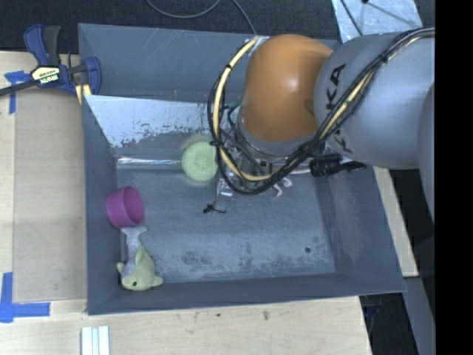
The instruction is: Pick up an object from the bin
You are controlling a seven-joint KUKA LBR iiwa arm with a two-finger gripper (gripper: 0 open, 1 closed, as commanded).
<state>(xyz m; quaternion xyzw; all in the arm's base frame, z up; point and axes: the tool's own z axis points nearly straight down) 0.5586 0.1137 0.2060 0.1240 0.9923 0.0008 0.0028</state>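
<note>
Reaching in from the right of the frame: arm [384, 95], with orange cover [284, 87] and looped cables [222, 109] at the wrist, over the upper middle of the grey bin [347, 228].

Below the cover, low over the bin floor just left of centre: gripper [219, 197], largely hidden by cover and cables. Cannot tell whether wide or narrow, nor whether anything sits in it.

Just beside the gripper, to its upper left and near the bin's back wall: pale green ball [196, 161], round, resting on the floor, its right edge tucked behind the cables. Cannot tell whether touching the gripper or only next to it.

Well apart from both, at the left of the floor: purple cup [124, 207], lying on its side.

Below the cup, in the lower left corner against the bin wall: soft toy [139, 276], small, pale yellow-green, animal-like. Between the toy's body and cup, touching or nearly touching the cup: the toy's pale grey tail [133, 241], upright in the frame.
</note>
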